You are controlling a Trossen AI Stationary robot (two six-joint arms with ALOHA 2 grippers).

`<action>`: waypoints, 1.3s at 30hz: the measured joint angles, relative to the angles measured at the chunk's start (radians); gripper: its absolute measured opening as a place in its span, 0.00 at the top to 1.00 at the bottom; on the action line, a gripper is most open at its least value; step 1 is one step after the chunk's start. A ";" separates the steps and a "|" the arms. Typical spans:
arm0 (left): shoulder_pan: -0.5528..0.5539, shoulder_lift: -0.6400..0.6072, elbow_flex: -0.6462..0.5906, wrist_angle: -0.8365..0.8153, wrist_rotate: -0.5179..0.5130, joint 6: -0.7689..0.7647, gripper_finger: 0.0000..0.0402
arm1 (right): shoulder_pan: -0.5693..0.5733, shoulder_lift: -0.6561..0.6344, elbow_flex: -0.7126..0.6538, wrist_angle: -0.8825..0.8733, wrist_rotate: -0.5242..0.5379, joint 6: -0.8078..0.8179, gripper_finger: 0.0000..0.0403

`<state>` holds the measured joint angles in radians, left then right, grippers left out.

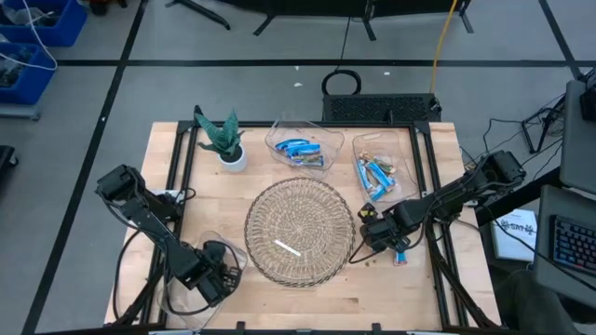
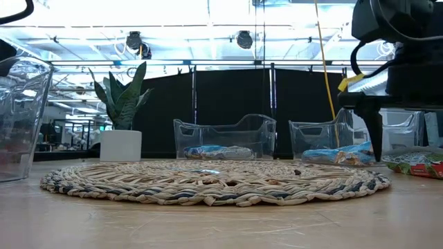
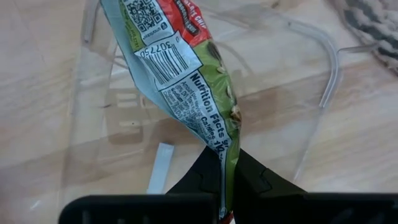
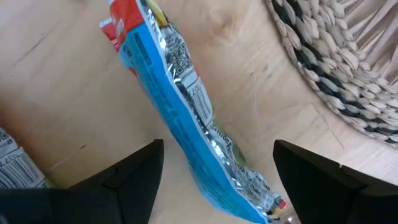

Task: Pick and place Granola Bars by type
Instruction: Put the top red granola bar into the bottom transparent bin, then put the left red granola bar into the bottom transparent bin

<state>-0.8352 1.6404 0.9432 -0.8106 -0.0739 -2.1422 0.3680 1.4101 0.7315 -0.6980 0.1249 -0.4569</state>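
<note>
sorting looks well advanced but not finished, judging from how things lie. overhead, a clear bin (image 1: 304, 149) at the far middle of the wooden table (image 1: 307, 298) holds several bright blue granola bars (image 1: 300, 147), and a second clear bin (image 1: 384, 169) to its right holds a pile of silvery-blue bars (image 1: 375, 175). a third clear bin (image 1: 194, 270) sits at the near left corner; what it already holds cannot be told. the left gripper (image 3: 227, 180) hovers over that bin with its fingers pinched together on the end of a greenish bar (image 3: 180, 68), which hangs above the bin's bare floor, so this bar is not yet dropped. the right gripper (image 4: 217, 168) sits low over the table just right of the round woven mat (image 1: 300, 231), its fingers spread apart on either side of a blue bar (image 4: 180, 118) lying on the wood, not yet grasped. another wrapper (image 2: 414, 164) lies on the table nearby. the mat itself carries only a thin white stick (image 1: 286, 247). a potted plant (image 1: 223, 140) stands at the far left.
</note>
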 joint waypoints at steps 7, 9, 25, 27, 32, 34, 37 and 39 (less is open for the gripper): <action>0.012 0.000 0.000 0.014 -0.006 0.011 0.88 | -0.008 0.000 0.000 0.015 0.001 -0.001 0.39; 0.012 0.000 0.000 0.033 -0.005 0.011 0.81 | -0.008 0.000 0.000 0.019 0.001 -0.001 0.48; 0.011 -0.025 0.034 0.115 0.032 0.004 0.39 | 0.045 -0.011 0.003 0.004 0.012 0.241 0.99; 0.011 -0.050 0.034 0.121 0.035 -0.010 0.36 | 0.066 -0.032 0.019 -0.013 0.032 0.286 0.99; -0.004 -0.164 0.034 0.083 -0.030 -0.046 0.29 | 0.118 -0.105 0.091 -0.022 0.093 0.343 0.99; -0.015 -0.219 0.035 0.047 -0.132 -0.061 0.28 | 0.133 -0.127 0.136 -0.024 0.124 0.356 0.99; -0.023 -0.285 0.057 0.021 -0.362 -0.007 0.27 | 0.146 -0.144 0.215 -0.024 0.148 0.376 1.00; -0.019 -0.318 0.074 0.032 -0.532 0.072 0.27 | 0.151 -0.145 0.273 -0.020 0.174 0.400 1.00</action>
<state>-0.8539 1.3226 1.0169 -0.7788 -0.6057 -2.0701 0.5189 1.2649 1.0041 -0.7178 0.2985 -0.0574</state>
